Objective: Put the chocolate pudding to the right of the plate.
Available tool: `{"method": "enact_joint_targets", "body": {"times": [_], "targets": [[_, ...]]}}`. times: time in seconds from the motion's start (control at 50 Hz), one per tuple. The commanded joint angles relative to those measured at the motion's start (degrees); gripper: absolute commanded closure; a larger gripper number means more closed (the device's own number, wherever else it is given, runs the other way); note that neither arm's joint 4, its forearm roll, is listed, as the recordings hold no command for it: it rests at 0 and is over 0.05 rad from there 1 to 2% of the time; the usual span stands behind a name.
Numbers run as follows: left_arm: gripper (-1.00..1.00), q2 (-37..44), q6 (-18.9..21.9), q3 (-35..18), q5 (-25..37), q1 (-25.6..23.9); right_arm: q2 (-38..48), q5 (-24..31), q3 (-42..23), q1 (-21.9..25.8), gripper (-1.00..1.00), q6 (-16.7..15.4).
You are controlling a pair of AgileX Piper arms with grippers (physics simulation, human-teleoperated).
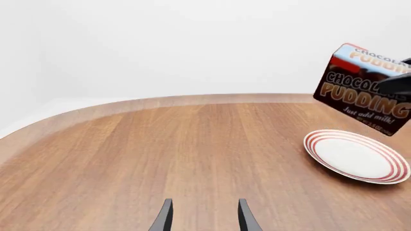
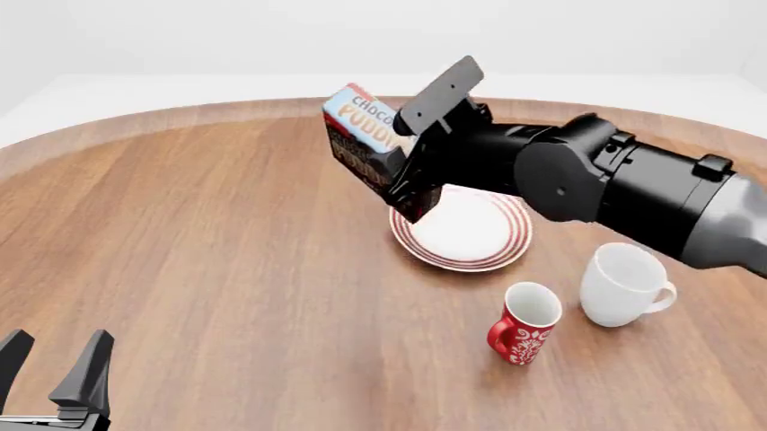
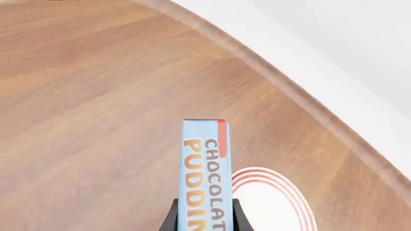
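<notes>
The right gripper (image 2: 401,171) clamps the chocolate pudding (image 2: 359,135) aloft off the plate's (image 2: 504,251) far-left rim, so its spot lies rightward; the left gripper (image 2: 54,364) idles open.

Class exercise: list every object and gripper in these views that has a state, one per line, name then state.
chocolate pudding: lifted off the table, tilted, clamped in the right gripper
right gripper: shut on the carton
left gripper: open, holding nothing
plate: flat on the table, bare
white mug: upright
red mug: upright

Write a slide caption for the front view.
Right gripper holds chocolate pudding aloft beside the plate; left gripper idles open.
</notes>
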Motion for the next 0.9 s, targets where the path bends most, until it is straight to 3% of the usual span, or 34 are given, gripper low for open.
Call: {"method": "enact_joint_targets", "body": {"times": [0.02,0.34,0.4,0.64,0.82,0.9], "targets": [[-1.0,0.0,-0.02,0.0,0.0,0.0,5.28,2.21,-8.12,-5.11,1.0,-0.1],[-1.0,-0.01,0.0,0.01,0.01,-0.01,10.96,3.37,-15.88,-15.7,1.0,0.04],[-1.0,-0.01,-0.03,0.01,0.02,-0.01,12.17,3.21,-16.52,-16.85,1.0,1.4],[-1.0,-0.08,-0.13,-0.02,-0.03,0.08,15.48,0.81,-15.4,-23.34,1.0,2.51],[-1.0,-0.07,-0.1,-0.01,-0.03,0.08,15.51,-1.65,-10.17,-28.55,1.0,4.34],[-1.0,-0.07,-0.06,-0.01,-0.03,0.06,15.35,-2.61,-8.36,-30.87,1.0,3.54]]}}
